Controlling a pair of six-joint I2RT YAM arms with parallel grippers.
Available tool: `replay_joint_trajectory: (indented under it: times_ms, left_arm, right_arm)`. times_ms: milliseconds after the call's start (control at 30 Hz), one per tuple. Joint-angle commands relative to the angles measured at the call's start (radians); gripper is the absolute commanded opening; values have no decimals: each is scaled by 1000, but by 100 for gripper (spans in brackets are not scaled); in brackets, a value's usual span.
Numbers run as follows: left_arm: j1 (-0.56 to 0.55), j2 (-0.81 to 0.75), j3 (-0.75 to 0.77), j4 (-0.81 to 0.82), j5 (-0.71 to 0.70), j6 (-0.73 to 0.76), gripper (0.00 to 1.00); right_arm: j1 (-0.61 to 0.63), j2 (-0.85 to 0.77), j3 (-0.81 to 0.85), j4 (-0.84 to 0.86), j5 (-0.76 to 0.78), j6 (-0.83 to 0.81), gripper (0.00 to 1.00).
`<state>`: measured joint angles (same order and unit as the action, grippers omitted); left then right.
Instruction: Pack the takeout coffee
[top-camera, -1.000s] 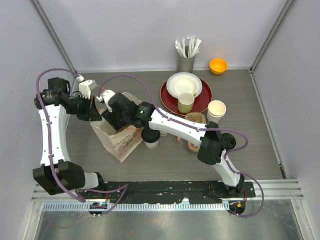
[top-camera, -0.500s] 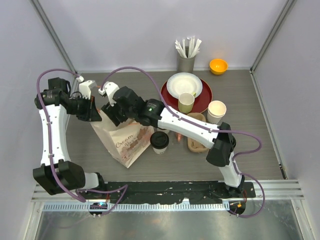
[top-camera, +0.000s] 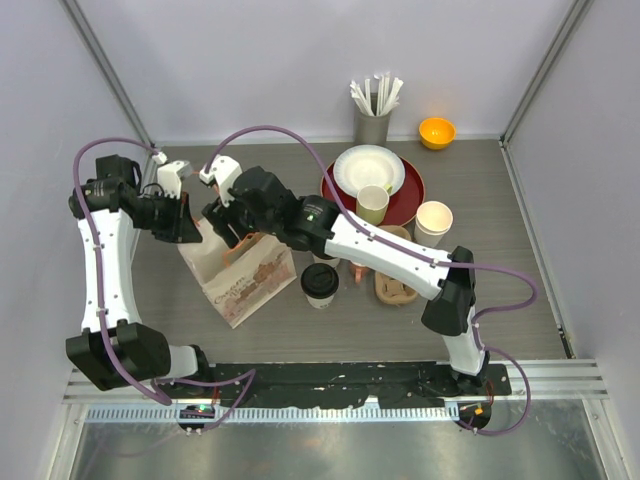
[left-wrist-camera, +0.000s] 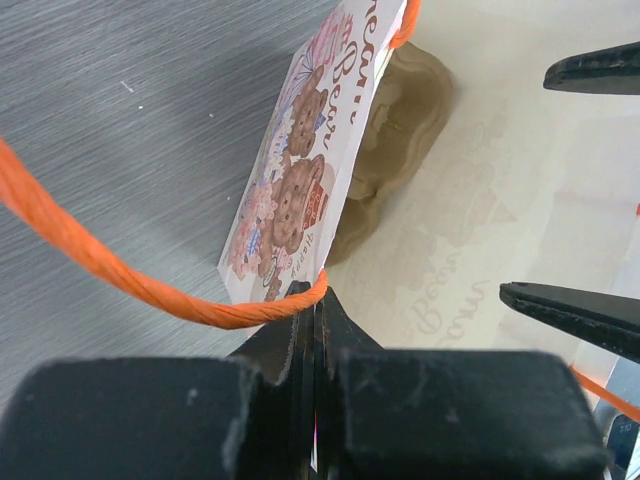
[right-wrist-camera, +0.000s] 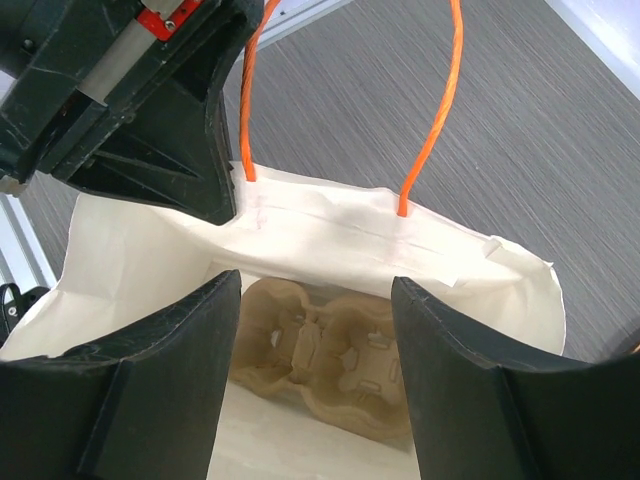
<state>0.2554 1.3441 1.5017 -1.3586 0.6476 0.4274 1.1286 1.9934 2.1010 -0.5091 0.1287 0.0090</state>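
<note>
On the grey counter (top-camera: 520, 220), one takeout coffee cup (top-camera: 320, 283), cream-white with a black lid, is standing upright just right of the paper bag (top-camera: 245, 285), outside it and touched by neither hand. The right hand (top-camera: 232, 226) is hovering over the bag's open mouth, its fingers (right-wrist-camera: 170, 390) spread wide and gripping nothing. Its wrist camera is looking down onto a moulded pulp cup carrier (right-wrist-camera: 330, 365) lying at the bottom of the bag. The left hand (top-camera: 193, 222) is pinching the bag's left rim, its fingers (left-wrist-camera: 300, 320) pressed shut on the bear-printed paper right where the orange cord handle (left-wrist-camera: 90, 260) meets it. Right of the cup, a brown pulp tray (top-camera: 395, 285) is sitting partly under the right arm. Farther back, a red plate (top-camera: 410, 195) is carrying a white paper plate (top-camera: 365, 165) and a pale green mug (top-camera: 373, 205), with a stack of white cups (top-camera: 433, 220) just beside it. Against the back wall, a metal holder of straws (top-camera: 372, 125) and an orange bowl (top-camera: 437, 132) are standing.
</note>
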Motion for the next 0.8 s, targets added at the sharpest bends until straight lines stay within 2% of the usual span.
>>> replay_joint_trajectory:
  times_ms: [0,167,400,600,767]
  left_arm:
    - [-2,-23,29,-28,0,4,0]
    - [-1,-17,23,-30,3,4,0]
    - [-1,-33,28,-31,1,5,0]
    - [-1,-31,23,-30,-3,7,0]
    - [-1,-34,23,-27,-2,5,0]
  right_arm:
    - [-3,-59,13,47,-18,-4,67]
    - [-4,-93,4,61,-24,-4,67]
    - [-18,-174,-101,139,31,17,67]
    - [-20,-209,-110,161,25,37,67]
    - [-20,-246,-127,165,80,26,67]
